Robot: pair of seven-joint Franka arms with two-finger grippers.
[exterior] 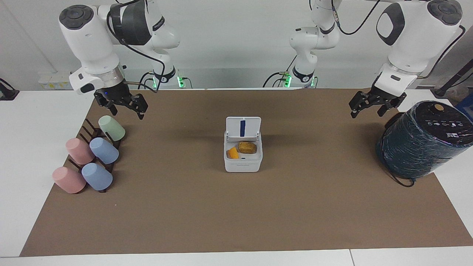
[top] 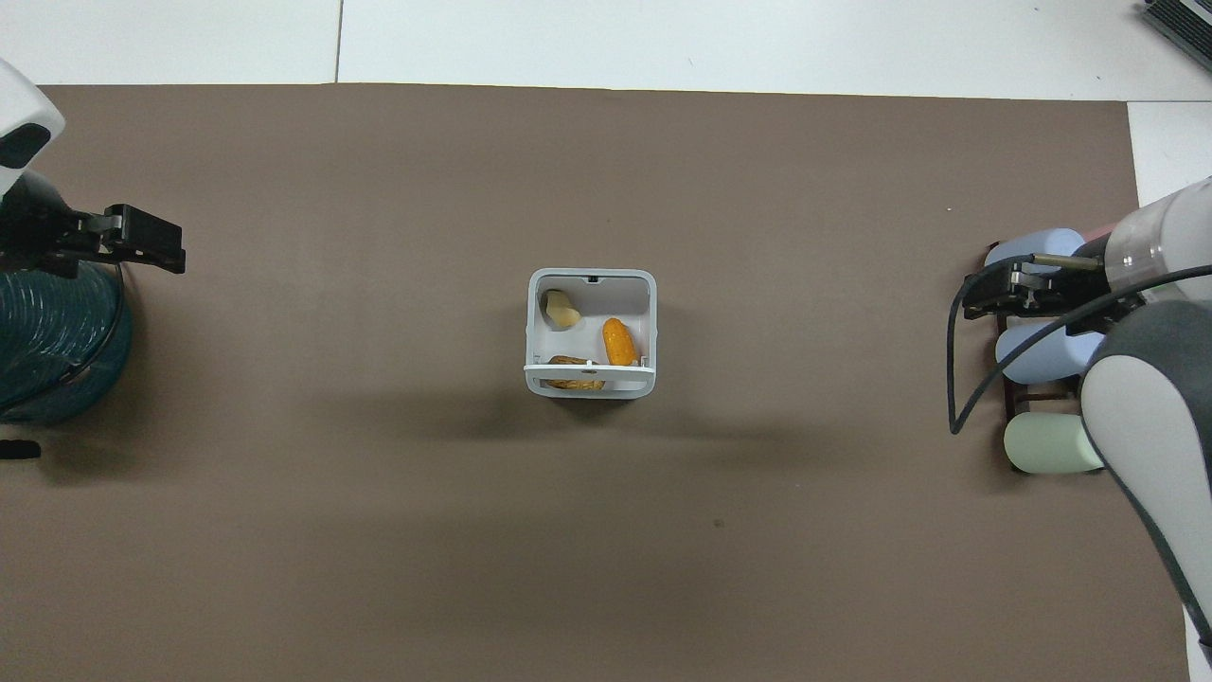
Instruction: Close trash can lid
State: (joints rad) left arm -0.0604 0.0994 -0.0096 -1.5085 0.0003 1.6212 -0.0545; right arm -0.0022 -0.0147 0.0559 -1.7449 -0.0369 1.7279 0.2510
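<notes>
We have not begun: the lid (exterior: 243, 127) stands upright on the trash can (exterior: 242, 162), left gripper (exterior: 373, 105) and right gripper (exterior: 123, 104) both up with jaws released, well apart from it

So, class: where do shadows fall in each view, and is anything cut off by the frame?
Facing view: the trash can and its raised lid cast soft shadows to both sides; the mat looks evenly lit. Overhead view: faint broad shadows lie on the mat nearer the robots; the dark wrapped cylinder is cut off by the edge.
</notes>
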